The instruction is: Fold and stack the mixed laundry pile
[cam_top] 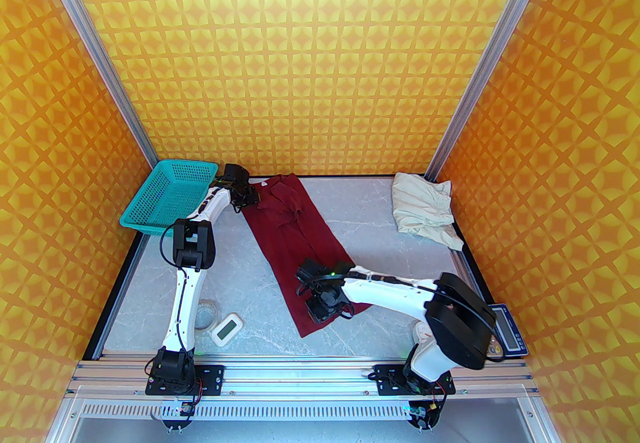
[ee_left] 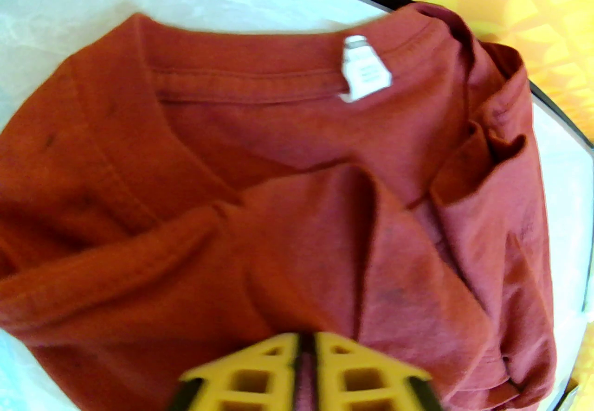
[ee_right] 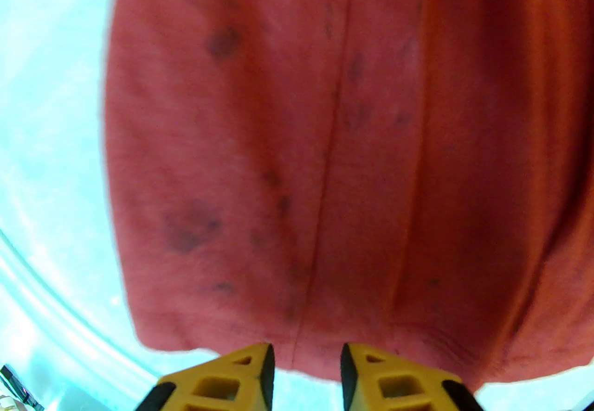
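The dark red T-shirt (cam_top: pixel 295 236) lies folded into a long strip running diagonally across the table's middle. Its collar end with the white label (ee_left: pixel 364 70) is at the back. My left gripper (cam_top: pixel 250 198) sits at that collar end, and in the left wrist view its fingers (ee_left: pixel 306 344) stand almost together with a fold of red cloth (ee_left: pixel 278 144) between them. My right gripper (cam_top: pixel 322 315) hovers over the near hem. In the right wrist view it (ee_right: pixel 307 353) is open, with the shirt's hem (ee_right: pixel 325 144) reaching between the fingertips. The cream piece (cam_top: pixel 425 211) lies crumpled at the back right.
A teal mesh basket (cam_top: pixel 165 201) rests tilted at the back left corner. A tape roll (cam_top: pixel 205 313) and a white timer (cam_top: pixel 226 328) lie near the left arm's base. A scale (cam_top: pixel 505 336) sits at the front right edge.
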You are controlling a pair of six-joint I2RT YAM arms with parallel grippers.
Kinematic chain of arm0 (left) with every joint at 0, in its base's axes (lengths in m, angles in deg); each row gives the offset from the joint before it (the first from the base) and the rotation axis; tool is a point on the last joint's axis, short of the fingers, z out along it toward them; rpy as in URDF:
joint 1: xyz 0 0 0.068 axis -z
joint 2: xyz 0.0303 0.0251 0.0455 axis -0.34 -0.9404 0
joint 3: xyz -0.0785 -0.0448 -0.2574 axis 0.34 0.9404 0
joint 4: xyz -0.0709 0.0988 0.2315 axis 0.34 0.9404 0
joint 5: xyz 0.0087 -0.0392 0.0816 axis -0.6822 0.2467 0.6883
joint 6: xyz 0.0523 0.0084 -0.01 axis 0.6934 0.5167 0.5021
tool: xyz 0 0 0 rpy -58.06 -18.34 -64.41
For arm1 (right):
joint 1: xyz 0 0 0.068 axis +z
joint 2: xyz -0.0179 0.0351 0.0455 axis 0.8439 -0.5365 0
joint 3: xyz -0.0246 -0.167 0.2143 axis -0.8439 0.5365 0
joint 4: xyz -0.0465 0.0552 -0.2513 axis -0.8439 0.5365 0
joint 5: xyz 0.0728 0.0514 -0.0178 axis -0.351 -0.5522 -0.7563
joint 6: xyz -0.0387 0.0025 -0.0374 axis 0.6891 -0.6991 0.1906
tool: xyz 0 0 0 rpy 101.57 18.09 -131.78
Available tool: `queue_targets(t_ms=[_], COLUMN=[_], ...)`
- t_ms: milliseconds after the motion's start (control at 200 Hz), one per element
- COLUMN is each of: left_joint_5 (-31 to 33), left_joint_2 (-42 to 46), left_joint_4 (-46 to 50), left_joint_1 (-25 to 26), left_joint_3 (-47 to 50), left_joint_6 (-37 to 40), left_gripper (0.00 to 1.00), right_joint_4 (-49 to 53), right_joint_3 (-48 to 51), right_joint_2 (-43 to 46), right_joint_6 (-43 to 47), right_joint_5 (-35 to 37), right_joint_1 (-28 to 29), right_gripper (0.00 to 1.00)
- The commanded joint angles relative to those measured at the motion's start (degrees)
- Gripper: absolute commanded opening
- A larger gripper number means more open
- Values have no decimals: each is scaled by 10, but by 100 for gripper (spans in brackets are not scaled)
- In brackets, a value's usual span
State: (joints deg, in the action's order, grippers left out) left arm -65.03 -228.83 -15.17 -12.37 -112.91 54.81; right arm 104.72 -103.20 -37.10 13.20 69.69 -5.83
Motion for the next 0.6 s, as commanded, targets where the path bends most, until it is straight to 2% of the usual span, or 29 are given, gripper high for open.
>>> queue_targets(t_ms=[0, 120, 270, 440, 595], left_joint_5=[2, 41, 69, 80, 75], left_joint_2=[66, 130, 158, 116, 61], left_joint_4=[17, 13, 3, 12, 20], left_joint_1=[16, 30, 36, 37, 40], left_joint_3=[47, 114, 174, 147, 88], left_joint_6=[24, 24, 6, -15, -31], left_gripper=[23, 25, 25, 22, 21], right_joint_4=[8, 7, 18, 21, 0], right_joint_3=[-19, -26, -35, -15, 13], right_joint_2=[-23, -43, -9, -3, -25], right_joint_6=[37, 49, 40, 6, -7], right_joint_5=[9, 17, 42, 52, 63], right_joint_1=[-23, -65, -122, -216, -252], right_gripper=[29, 27, 28, 27, 23])
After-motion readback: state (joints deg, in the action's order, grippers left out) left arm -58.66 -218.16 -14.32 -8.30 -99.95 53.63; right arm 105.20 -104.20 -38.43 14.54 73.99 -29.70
